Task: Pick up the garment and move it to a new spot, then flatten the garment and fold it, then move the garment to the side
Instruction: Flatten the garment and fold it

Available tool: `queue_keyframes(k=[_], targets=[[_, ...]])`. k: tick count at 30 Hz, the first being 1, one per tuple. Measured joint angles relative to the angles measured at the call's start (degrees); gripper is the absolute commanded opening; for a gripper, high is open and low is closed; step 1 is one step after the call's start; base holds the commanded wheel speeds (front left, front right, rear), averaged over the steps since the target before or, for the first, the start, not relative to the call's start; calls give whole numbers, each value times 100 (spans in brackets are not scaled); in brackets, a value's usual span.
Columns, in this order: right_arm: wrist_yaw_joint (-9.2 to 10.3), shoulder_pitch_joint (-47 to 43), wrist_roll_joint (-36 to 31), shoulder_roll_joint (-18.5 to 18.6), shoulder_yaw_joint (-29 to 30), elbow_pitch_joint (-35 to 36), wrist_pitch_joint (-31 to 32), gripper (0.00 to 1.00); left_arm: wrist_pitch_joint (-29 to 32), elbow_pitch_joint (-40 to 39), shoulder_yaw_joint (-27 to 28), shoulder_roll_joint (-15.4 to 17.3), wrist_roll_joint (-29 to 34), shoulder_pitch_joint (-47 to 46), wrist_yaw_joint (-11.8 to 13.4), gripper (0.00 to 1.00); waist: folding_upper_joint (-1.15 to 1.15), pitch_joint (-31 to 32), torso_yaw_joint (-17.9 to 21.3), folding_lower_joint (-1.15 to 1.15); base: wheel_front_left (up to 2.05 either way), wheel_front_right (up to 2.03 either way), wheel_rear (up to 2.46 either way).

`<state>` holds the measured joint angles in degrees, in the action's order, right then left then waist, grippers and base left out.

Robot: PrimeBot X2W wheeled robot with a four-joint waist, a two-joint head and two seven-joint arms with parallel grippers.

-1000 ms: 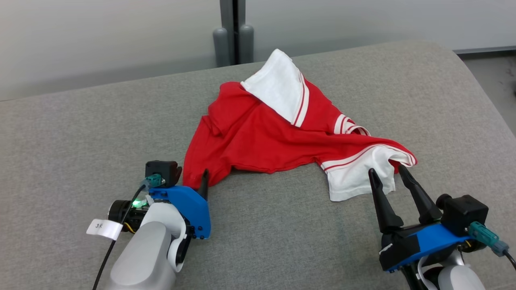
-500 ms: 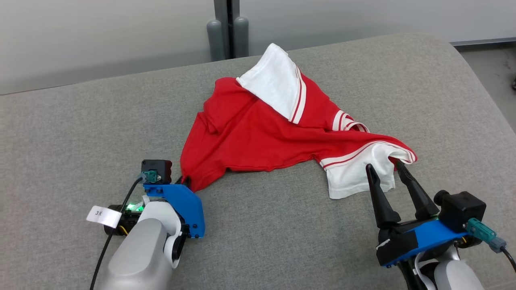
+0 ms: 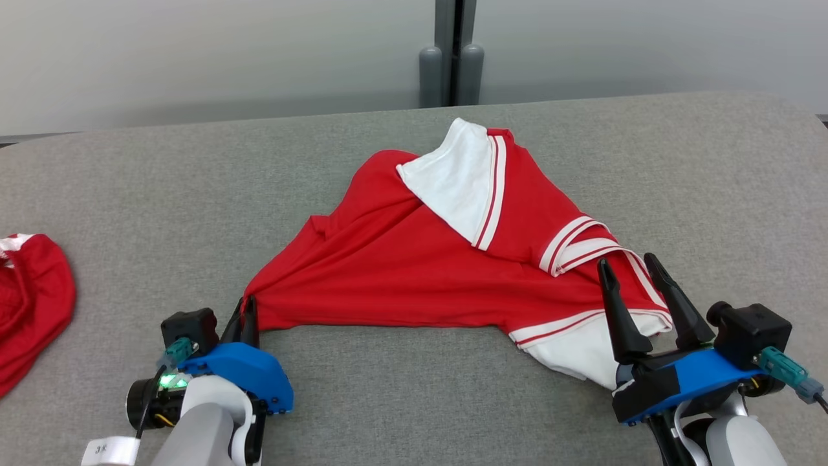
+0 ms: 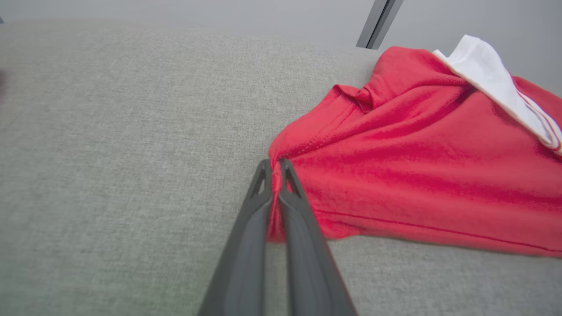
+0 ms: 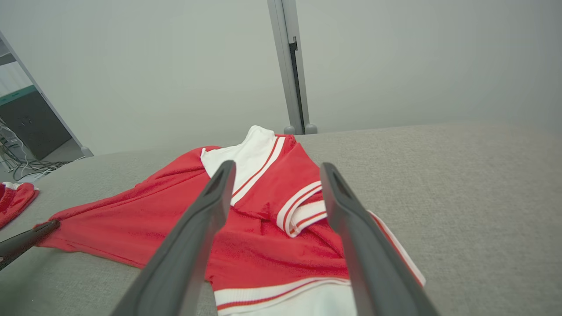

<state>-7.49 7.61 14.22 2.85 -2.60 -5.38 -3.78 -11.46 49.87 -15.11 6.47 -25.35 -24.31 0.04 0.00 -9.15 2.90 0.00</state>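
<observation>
We see the garment [image 3: 414,272], red with white, red-striped trim, lying crumpled and spread sideways across the middle of the grey fabric-covered counter [image 3: 129,194]. Our left claw [image 3: 246,304] is at the garment's left-hand corner. Its two dark fingers are pressed together with a fold of red cloth pinched between them (the left wrist view shows this best, with the cloth bunching to a point at the tips and running down the narrow gap between the fingers). From that pinched corner the red fabric is drawn into long creases that fan out toward the right. A white panel [image 3: 453,188] edged with a red stripe lies folded over the top of the garment near its far side, and a striped cuff [image 3: 576,239] sits just to the right of it. Our right claw [image 3: 626,260] is at the garment's right-hand end with its fingers spread wide and nothing gripped between them. In the head view they stand over the red cloth just beyond the white hem [image 3: 576,353] at the near right corner, and the tips are held clear above the fabric. In the right wrist view the striped cuff lies between the two spread fingers. At the counter's left edge lies a second red cloth [image 3: 32,298], well apart from the garment. Behind the counter a grey post [image 3: 451,52] rises against a pale wall [image 3: 194,52].
</observation>
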Motion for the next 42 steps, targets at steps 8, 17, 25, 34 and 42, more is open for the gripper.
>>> queue_keyframes(k=[8, 17, 25, 34, 42], targets=[[0, -81, -16, 0, 48, 64, 90, 100, -220, -502, 77, -67, -158, 492, -62, 100, 0, 162, -214, 0, 0, 0, 0], [0, -258, -75, 1, 263, 175, 222, 100, -353, -1694, 226, 13, -14, 1020, -267, 100, 0, 415, -290, 0, 0, 0, 0], [0, -514, -46, 0, 492, 238, 432, 100, -355, -2907, 476, 254, 595, 1734, -398, 100, 0, 652, -326, 0, 0, 0, 0], [0, -499, 37, 112, 787, 183, 1589, 100, -355, -3294, 649, 215, 771, 2069, -513, 100, 0, 701, -406, -1, 0, 0, 0], [0, 898, -56, 979, 554, -547, 3790, 100, -355, -3390, 662, 207, 859, 1858, -570, 100, 0, 194, -429, 0, 0, 0, 0]])
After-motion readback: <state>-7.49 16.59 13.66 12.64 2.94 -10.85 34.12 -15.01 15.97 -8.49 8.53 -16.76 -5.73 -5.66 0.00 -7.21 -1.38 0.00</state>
